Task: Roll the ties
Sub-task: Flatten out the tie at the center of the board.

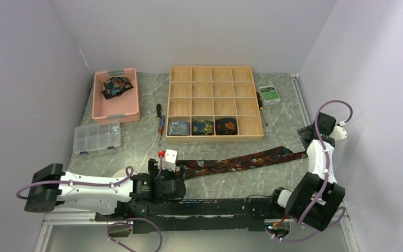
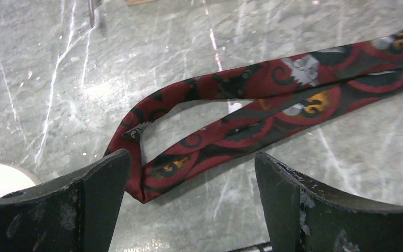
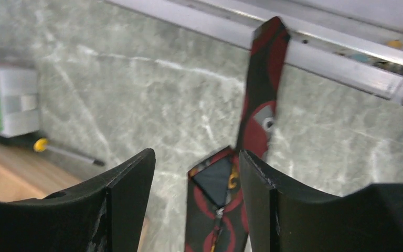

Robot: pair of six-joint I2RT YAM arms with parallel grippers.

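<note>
Your left gripper (image 2: 191, 160) hangs low over the bench (image 1: 136, 147) near its front edge. Its jaws are spread wide and hold nothing. Between them, flat on the marbled top, lies the looped bend of a long tie (image 1: 236, 161), dark red with black scrolls and touches of orange. At that bend the fabric doubles back on itself.

From there the long tie runs across the front half of the bench towards the right edge, where your right gripper (image 3: 197, 157) stands over its other end. Those jaws are parted too, less widely. The tie's pointed tip lies on the bench in the gap, close against the right finger but not pinched. A narrower strip of the same fabric carries on to the metal rail (image 3: 336, 52) along the right edge.

At the far centre of the bench sits a wooden tray (image 1: 201, 89) divided into square compartments. Three rolled ties fill the first three of its near row from the left: one grey-blue (image 1: 179, 126), one dark blue floral (image 1: 202, 126), one black with red-orange (image 1: 226, 126). In the far left corner a pink basket (image 1: 116, 113) holds a bundled tie (image 1: 117, 86) in a dark floral print. A clear organiser (image 1: 98, 137) lies just in front of the basket, a screwdriver (image 1: 160, 122) beside the tray's left wall, and a green-labelled box (image 1: 269, 93) by its right.
</note>
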